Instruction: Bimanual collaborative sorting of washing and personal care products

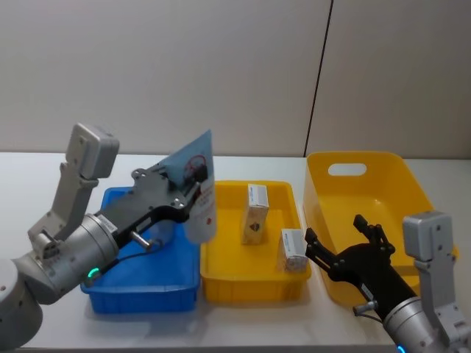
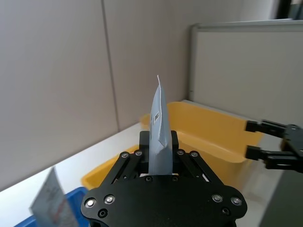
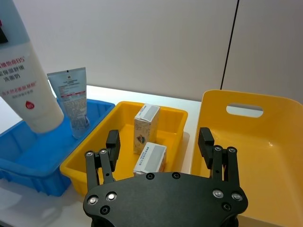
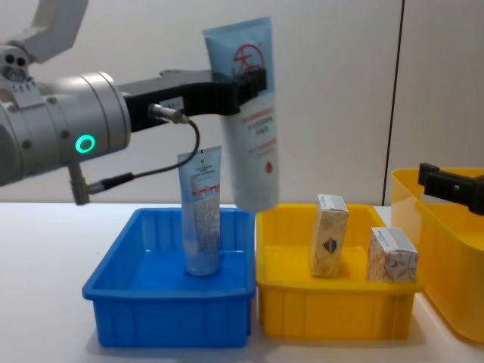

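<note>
1. L arm: the left gripper (image 4: 240, 97) is clamping a pale-blue plastic squeeze tube (image 4: 253, 162) w/ red print. The grip is near the crimped flat end, which is pointing up; the cap end is hanging down.
2. Tube pos.: it is hanging in the air. Its cap end is above the seam between the blue plastic tray (image 4: 166, 321) and the yellow plastic tray (image 4: 333, 314), touching neither.
3. A second pale-blue tube (image 4: 202, 215) is standing cap-down in the blue tray, just beside the held one. Two cream-white cardboard boxes (image 4: 329, 236) are sitting in the yellow tray.
4. R arm: the right gripper (image 3: 158, 138) is hovering near the table's front, by the big yellow handled basket (image 1: 372, 202). Its jaws are standing apart w/ nothing between them.
5. Step (judged): placing the held tube into the yellow tray w/ the boxes.
6. Risks (judged):
   a. Releasing over the seam: the cap may strike a rim, and the tube may tip into the blue tray, i.e. the wrong bin.
   b. Descending too close to the standing box: contact may be knocking it over.
   c. Soft tube wall, high grip point: the long lower part may be swinging or slipping during travel.
</note>
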`<state>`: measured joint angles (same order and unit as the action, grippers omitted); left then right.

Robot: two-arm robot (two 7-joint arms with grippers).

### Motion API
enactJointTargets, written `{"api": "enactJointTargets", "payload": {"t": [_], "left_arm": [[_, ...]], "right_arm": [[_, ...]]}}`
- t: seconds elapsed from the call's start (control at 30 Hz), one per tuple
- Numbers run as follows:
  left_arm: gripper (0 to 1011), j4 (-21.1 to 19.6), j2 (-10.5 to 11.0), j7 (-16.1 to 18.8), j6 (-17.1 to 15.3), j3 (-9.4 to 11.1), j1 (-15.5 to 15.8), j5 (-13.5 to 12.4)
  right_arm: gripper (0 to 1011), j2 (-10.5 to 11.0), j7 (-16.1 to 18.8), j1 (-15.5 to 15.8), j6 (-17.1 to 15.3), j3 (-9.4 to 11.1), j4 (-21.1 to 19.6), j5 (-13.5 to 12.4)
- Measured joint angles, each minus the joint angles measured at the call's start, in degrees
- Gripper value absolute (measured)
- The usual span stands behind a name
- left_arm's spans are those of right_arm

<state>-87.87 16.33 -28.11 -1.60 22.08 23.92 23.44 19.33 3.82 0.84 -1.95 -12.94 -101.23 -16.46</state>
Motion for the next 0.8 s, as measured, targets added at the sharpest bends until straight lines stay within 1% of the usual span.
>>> {"api": "enactJointTargets", "payload": {"t": [0.27, 0.4, 0.53, 0.63, 0.77, 0.8], "left_arm": [[195, 2.32, -0.14, -5.16, 0.01, 2.04, 1.04, 2.56], [195, 3.71, -0.32, -7.77, -0.05, 3.15, 1.59, 3.76], [194, 4.91, -0.54, -9.87, -0.17, 4.24, 2.07, 4.69], [194, 5.52, -0.65, -10.90, -0.23, 4.76, 2.29, 5.17], [195, 6.08, -0.76, -11.87, -0.31, 5.27, 2.51, 5.63], [195, 6.15, -0.77, -12.00, -0.32, 5.34, 2.53, 5.69]], "right_arm": [[1003, 0.03, 0.24, 0.02, -0.22, 0.03, -0.18, -0.06], [1003, 0.40, 1.19, 0.02, -1.14, 0.20, -0.91, -0.76], [1003, 0.98, 2.69, 0.02, -2.77, 0.51, -1.99, -2.04], [1003, 1.71, 4.54, 0.01, -4.93, 0.89, -3.31, -3.84], [1003, 2.59, 6.17, 0.00, -6.97, 1.27, -4.46, -5.48], [1003, 3.03, 7.06, -0.02, -8.02, 1.43, -4.94, -6.33]]}}
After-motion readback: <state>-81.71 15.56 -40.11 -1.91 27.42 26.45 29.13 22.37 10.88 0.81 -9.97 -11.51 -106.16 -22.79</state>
